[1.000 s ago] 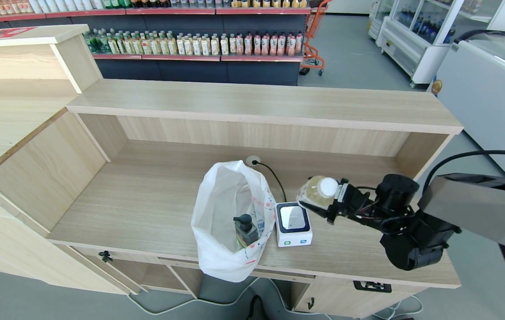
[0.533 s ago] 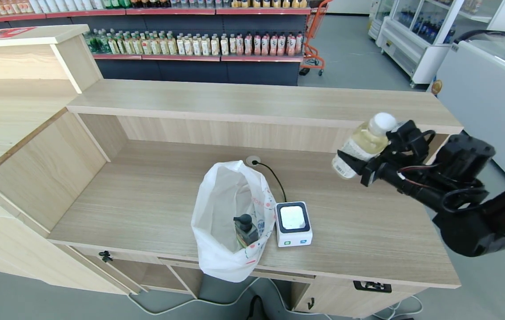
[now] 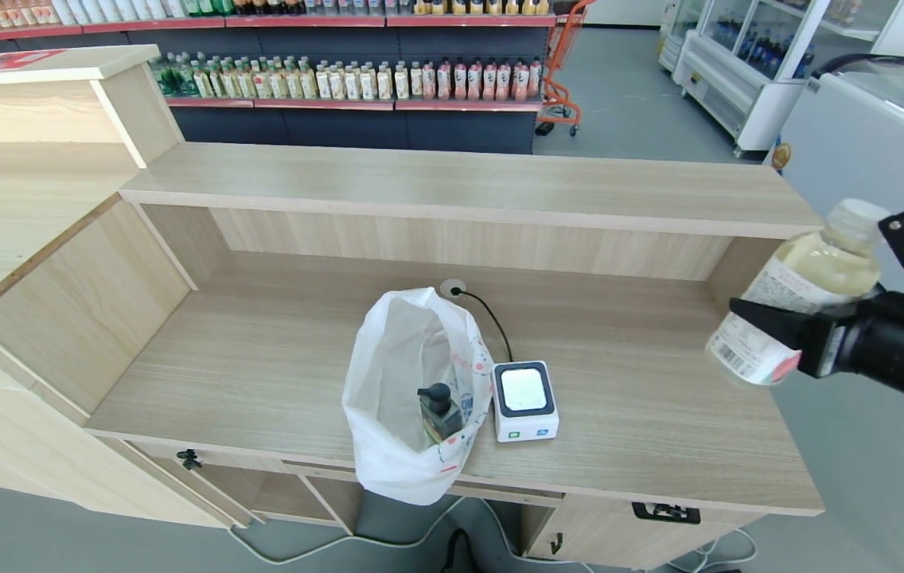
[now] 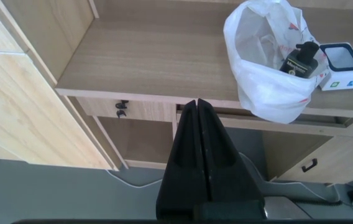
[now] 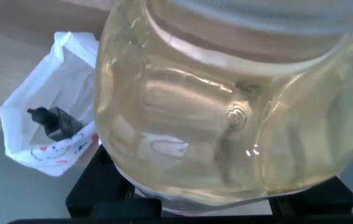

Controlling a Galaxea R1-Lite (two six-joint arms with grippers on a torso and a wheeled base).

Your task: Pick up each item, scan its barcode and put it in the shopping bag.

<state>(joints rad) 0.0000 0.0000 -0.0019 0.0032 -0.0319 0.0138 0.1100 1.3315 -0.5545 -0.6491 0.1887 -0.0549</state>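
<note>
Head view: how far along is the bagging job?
Done: the dark pump bottle sits in the white plastic shopping bag. In hand: the right gripper holds a clear white-capped bottle of pale yellow drink beyond the right end of the wooden counter. Left: bagging it; whether it was scanned isn't visible.

Head camera looks down on counter [image 3: 261, 358]; left wrist farther back; all share shopping bag [image 3: 400, 374].

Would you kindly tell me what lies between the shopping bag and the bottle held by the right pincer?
In the head view, the barcode scanner stands beside the shopping bag; beyond it, bare counter stretches toward the bottle.
</note>
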